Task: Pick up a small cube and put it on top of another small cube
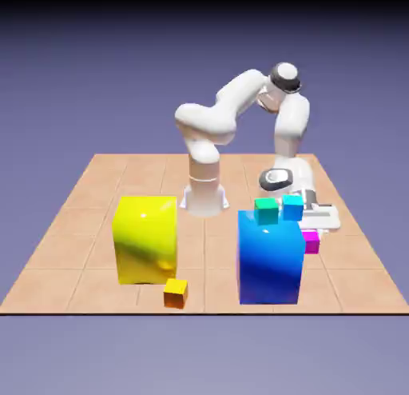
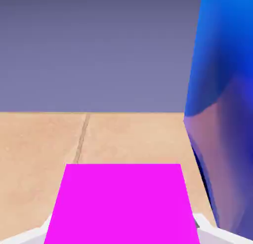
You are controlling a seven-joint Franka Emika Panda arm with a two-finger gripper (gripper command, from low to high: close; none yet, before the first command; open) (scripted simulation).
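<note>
I see even, bright rendered light; a glare spot on the yellow cube (image 1: 144, 240), soft shadows, sharp edges everywhere.

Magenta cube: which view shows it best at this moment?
The hand view: the magenta cube fills the lower middle, large, between the end effector tips. The exterior view shows only a small sliver of the magenta cube peeking out beside the big blue cube.

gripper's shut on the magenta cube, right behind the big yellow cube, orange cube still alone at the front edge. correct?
One thing is off: the gripper is shut on the magenta cube beside the big blue cube, not the big yellow cube. The exterior view shows the magenta cube at the blue cube's right. The rest holds: the orange cube sits alone at the front edge.
</note>
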